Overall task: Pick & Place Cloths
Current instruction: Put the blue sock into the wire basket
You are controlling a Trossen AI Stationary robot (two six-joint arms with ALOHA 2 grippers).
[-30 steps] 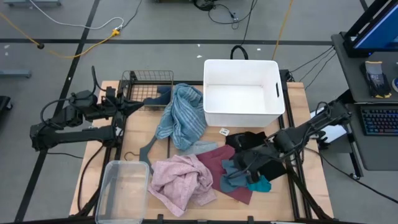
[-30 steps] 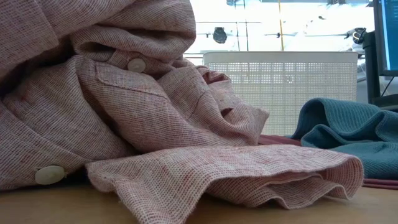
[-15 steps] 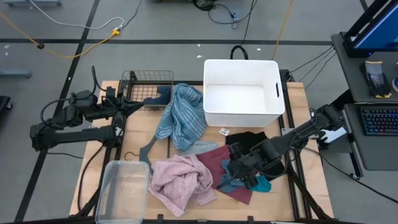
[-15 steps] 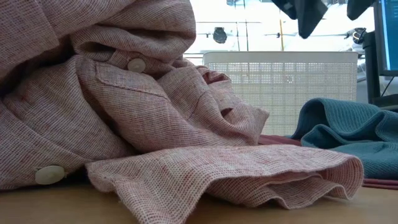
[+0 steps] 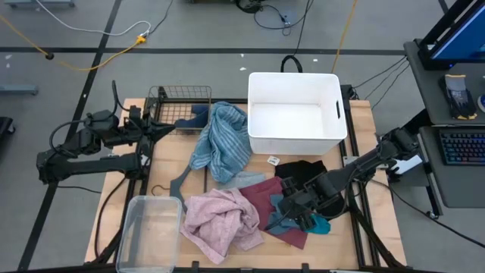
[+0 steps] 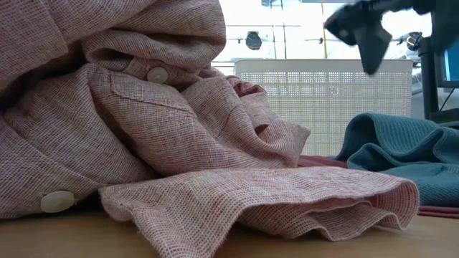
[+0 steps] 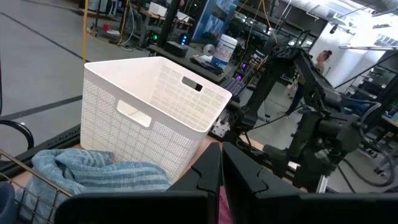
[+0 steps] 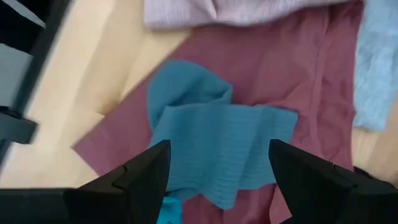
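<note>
My right gripper (image 5: 282, 217) (image 8: 221, 167) hangs open just above a small teal cloth (image 8: 217, 134), one finger on either side of it, touching nothing. The teal cloth lies on a maroon cloth (image 5: 261, 197) (image 8: 298, 68). A pink cloth (image 5: 216, 220) lies to the left of the maroon one. Black shorts (image 5: 305, 170) lie toward the far side of the gripper. A blue-striped towel (image 5: 221, 140) is heaped at the table's middle. My left gripper (image 5: 163, 129) (image 7: 221, 167) waits shut at the far left, pointing level.
An empty white basket (image 5: 295, 114) stands at the far right. A wire basket (image 5: 178, 102) holds a navy piece (image 5: 195, 115). A clear bin (image 5: 148, 231) sits at the near left, and a grey hanger (image 5: 178, 182) lies beside the towel.
My right gripper has come down toward the teal cloth and tipped more steeply downward. In the low view its fingers have entered from above. The cloths have not moved.
</note>
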